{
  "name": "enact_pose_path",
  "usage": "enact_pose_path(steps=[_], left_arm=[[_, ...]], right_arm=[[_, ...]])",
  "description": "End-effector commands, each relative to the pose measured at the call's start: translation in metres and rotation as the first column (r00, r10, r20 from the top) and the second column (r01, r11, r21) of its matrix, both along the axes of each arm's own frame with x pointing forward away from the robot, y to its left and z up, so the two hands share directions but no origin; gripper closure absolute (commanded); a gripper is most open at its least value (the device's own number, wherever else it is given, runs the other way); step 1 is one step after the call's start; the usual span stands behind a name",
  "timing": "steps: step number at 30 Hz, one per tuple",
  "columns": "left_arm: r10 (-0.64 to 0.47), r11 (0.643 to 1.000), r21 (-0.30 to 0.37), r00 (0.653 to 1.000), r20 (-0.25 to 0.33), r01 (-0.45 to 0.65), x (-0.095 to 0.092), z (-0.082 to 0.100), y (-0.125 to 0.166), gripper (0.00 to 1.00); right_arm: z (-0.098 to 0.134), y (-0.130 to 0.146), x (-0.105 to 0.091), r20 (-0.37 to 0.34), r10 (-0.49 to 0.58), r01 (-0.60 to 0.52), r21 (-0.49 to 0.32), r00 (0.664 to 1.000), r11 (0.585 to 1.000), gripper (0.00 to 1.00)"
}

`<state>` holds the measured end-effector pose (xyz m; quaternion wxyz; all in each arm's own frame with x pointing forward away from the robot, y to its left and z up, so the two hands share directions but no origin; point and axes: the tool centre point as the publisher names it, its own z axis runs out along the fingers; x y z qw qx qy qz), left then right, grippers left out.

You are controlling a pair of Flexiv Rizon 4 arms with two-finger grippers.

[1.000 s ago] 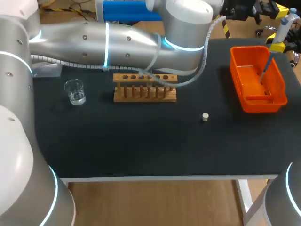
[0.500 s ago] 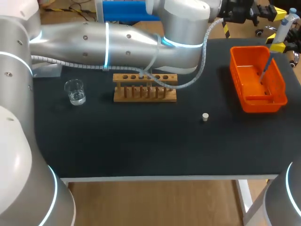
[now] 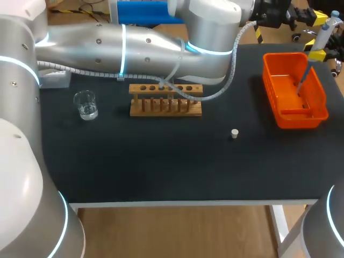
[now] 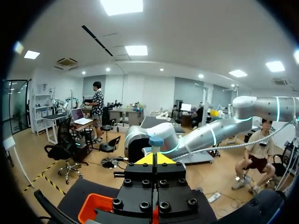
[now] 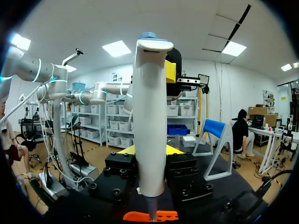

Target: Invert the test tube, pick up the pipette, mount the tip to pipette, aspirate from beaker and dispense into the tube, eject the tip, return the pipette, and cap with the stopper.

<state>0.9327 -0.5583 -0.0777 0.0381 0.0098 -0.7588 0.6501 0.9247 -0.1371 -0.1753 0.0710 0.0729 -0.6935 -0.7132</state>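
Two yellow-tipped fingers of the right gripper (image 5: 149, 151) press on the pipette (image 5: 149, 116) from either side, so it is clamped and held upright. The pipette has a long white body that widens into a flat-topped head with a light blue button on it. At the lower end it narrows to a thin tip (image 3: 303, 75) that hangs down inside the orange basket (image 3: 293, 115) at the table's far right corner.

The left arm reaches across the back of the table (image 3: 161, 166) from the left. The left gripper (image 4: 154, 158) has its yellow tips pressed together with nothing between them, and it sits just beside the pipette's blue button, level with the head.

On the table a wooden rack (image 3: 165, 106) stands near the middle. A small clear beaker (image 3: 86, 105) with a little liquid sits well to its left. A small white stopper (image 3: 234, 133) lies alone between the rack and the basket, touching neither.
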Motion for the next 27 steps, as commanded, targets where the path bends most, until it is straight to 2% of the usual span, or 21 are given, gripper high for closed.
enact_pose_path(steps=[1, 27], left_arm=[[-0.003, 1.000, 0.018, 1.000, -0.005, 0.003, 0.000, -0.002, 0.000, 1.00], [-0.013, 0.998, 0.063, 0.999, -0.049, 0.016, 0.001, -0.015, -0.001, 1.00]], right_arm=[[0.004, 0.000, 0.001, 0.001, 0.002, -0.002, -0.002, 1.000, 1.000, 1.00], [0.004, 0.000, 0.001, 0.001, 0.002, -0.002, -0.002, 1.000, 1.000, 1.00]])
